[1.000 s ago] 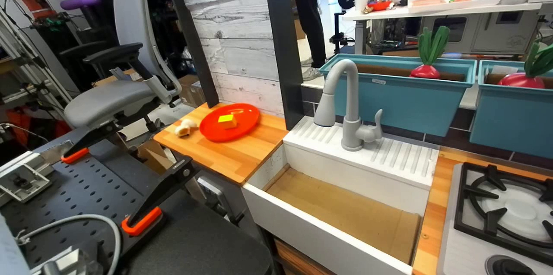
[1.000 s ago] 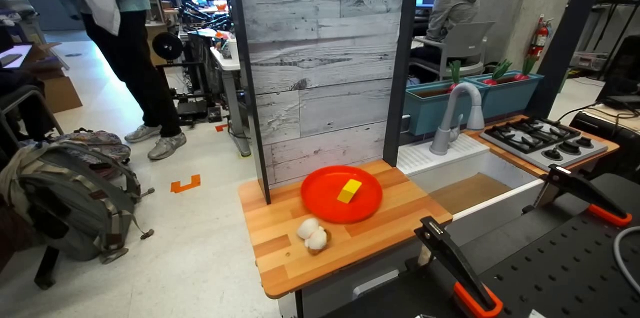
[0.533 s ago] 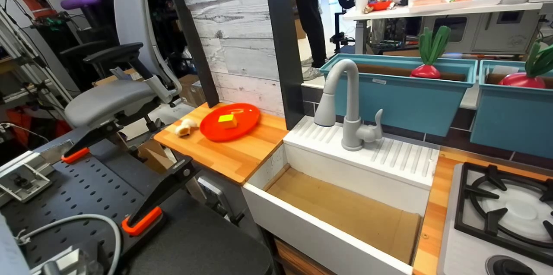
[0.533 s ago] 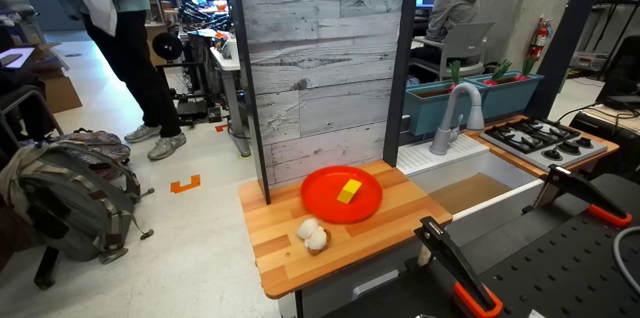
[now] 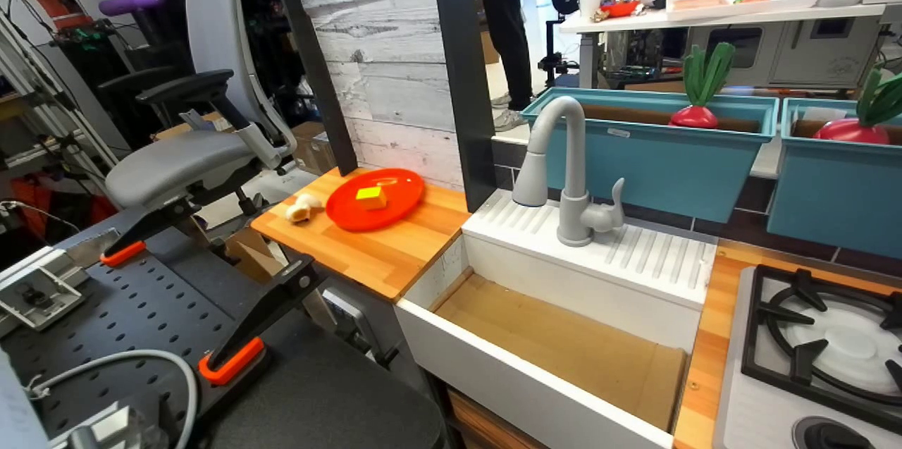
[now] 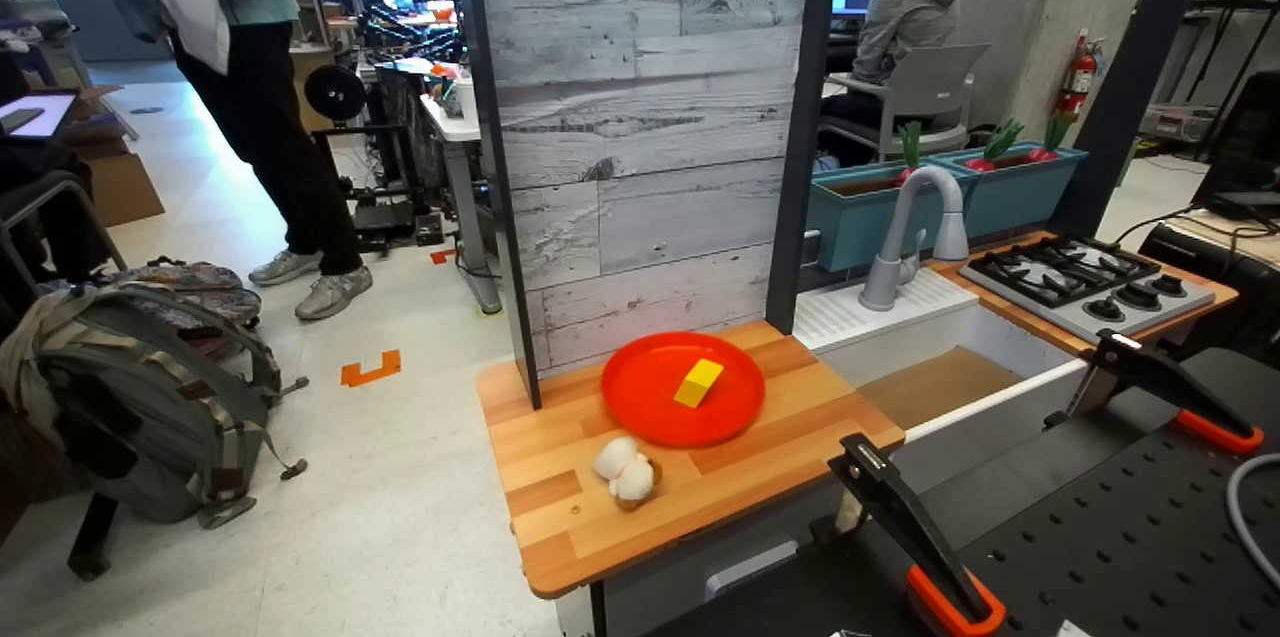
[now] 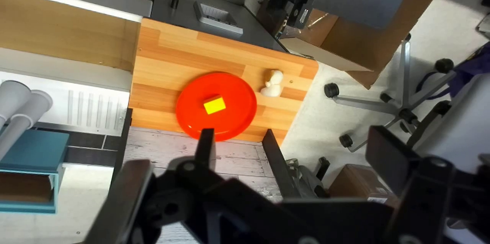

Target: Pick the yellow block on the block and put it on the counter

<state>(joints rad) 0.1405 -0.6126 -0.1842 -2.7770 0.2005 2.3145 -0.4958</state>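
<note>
The small yellow block (image 5: 371, 198) lies on the orange-red round dish (image 5: 403, 201), which rests on the light-brown wooden counter (image 5: 394, 262). The block (image 6: 698, 383), dish (image 6: 645, 407) and counter (image 6: 740, 482) also show in an exterior view. In the wrist view the block (image 7: 214, 105) sits near the middle of the dish (image 7: 237, 90). My gripper (image 7: 291, 130) shows in the wrist view with its fingers wide apart and nothing between them. It is well above the counter (image 7: 164, 60), and the block is up and left of the fingers. The gripper is not clearly visible in the exterior views.
A white lumpy item (image 5: 303, 208) lies beside the dish; it also shows in the wrist view (image 7: 272, 83). A wood-look panel (image 6: 650, 147) stands behind the counter. The white sink unit (image 5: 535, 385) with a grey tap (image 5: 574, 153) adjoins it. A black clamp (image 6: 900, 527) stands at the front.
A dark shape, perhaps part of the arm, has come into an exterior view at the top right since one second ago. The block, dish and white item have not moved.
</note>
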